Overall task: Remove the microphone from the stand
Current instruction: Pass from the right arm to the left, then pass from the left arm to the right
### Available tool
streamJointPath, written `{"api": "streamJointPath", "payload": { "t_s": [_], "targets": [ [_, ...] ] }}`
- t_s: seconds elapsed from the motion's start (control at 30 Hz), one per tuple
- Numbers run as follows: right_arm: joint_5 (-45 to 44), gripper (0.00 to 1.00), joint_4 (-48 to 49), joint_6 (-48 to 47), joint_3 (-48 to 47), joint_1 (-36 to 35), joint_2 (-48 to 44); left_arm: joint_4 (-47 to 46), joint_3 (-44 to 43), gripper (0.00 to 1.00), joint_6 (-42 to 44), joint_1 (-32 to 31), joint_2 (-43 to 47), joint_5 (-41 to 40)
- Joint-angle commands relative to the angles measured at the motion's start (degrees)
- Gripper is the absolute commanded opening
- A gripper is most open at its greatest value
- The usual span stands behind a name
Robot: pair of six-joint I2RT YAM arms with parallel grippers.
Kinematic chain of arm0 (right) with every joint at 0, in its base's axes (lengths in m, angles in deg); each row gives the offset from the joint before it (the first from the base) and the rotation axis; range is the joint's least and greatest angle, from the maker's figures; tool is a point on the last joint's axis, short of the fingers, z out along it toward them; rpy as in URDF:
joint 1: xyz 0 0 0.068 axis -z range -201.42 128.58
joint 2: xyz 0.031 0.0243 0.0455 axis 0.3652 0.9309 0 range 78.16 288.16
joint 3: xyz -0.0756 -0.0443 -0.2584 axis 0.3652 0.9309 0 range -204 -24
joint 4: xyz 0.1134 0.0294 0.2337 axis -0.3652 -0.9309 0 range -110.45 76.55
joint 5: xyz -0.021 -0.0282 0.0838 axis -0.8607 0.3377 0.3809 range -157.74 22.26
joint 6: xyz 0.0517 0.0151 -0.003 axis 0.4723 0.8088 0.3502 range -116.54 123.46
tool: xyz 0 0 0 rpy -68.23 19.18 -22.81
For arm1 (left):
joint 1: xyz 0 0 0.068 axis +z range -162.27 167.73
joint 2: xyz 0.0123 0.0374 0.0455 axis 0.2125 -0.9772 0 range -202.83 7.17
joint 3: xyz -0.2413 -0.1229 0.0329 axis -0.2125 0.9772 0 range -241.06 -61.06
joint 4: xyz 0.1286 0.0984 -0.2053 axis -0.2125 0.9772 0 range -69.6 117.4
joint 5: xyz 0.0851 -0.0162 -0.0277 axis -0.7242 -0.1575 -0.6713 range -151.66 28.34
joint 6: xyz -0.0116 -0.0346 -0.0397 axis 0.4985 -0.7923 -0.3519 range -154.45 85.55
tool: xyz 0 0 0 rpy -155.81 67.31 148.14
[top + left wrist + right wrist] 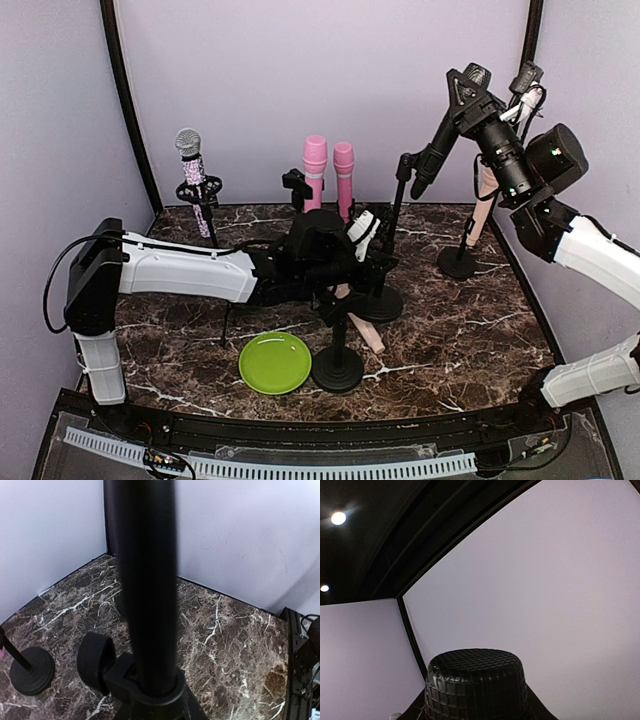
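A black microphone (pixel 445 135) hangs tilted high at the right, with my right gripper (pixel 463 98) shut on its upper body. Its mesh head (pixel 476 684) fills the bottom of the right wrist view. The tail end lies right beside the clip (pixel 405 160) of the black stand (pixel 397 215); I cannot tell whether they touch. My left gripper (pixel 376 245) reaches across the table and is closed round the stand's pole (pixel 147 580), just below its clamp knob (pixel 95 662). The left fingers themselves are hidden behind the pole.
A glittery silver microphone (pixel 189 145) stands at the back left and two pink microphones (pixel 328 165) at the back middle. A beige microphone on its stand (pixel 484 200) is at the right. A green plate (pixel 275 362) and a short black stand (pixel 337 368) sit near the front.
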Motion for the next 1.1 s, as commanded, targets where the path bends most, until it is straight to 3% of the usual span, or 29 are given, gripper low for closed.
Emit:
{"api": "streamJointPath", "payload": {
  "t_s": [0.0,0.1,0.2,0.4,0.57,0.83,1.07],
  "targets": [
    [-3.0,0.00,7.6,0.6,-2.3,-0.4,-1.5,-3.7,-0.1,0.11,1.7,-0.2,1.5,-0.6],
    [-3.1,0.01,6.9,0.3,-0.7,-0.4,-2.5,-4.6,0.3,0.01,2.5,-0.2,2.3,-0.7],
    [-2.3,0.13,6.1,-0.2,1.1,-0.4,-3.9,-5.4,0.6,0.00,3.1,-0.2,3.6,0.1],
    [-0.2,0.55,3.6,-2.1,4.3,-0.4,-7.3,-8.8,3.0,0.00,3.9,-0.2,6.4,3.4],
    [0.6,0.77,1.2,-3.4,5.8,-0.4,-9.8,-10.6,4.6,0.00,4.1,-0.2,7.6,5.7],
    [0.3,0.93,-2.9,-2.9,8.1,-0.4,-12.2,-13.7,5.1,0.00,4.1,-0.2,10.0,6.9],
    [-1.2,0.98,-5.5,-3.0,11.7,-0.4,-16.1,-10.6,0.5,0.00,5.5,0.1,11.5,5.6]
  ]
}}
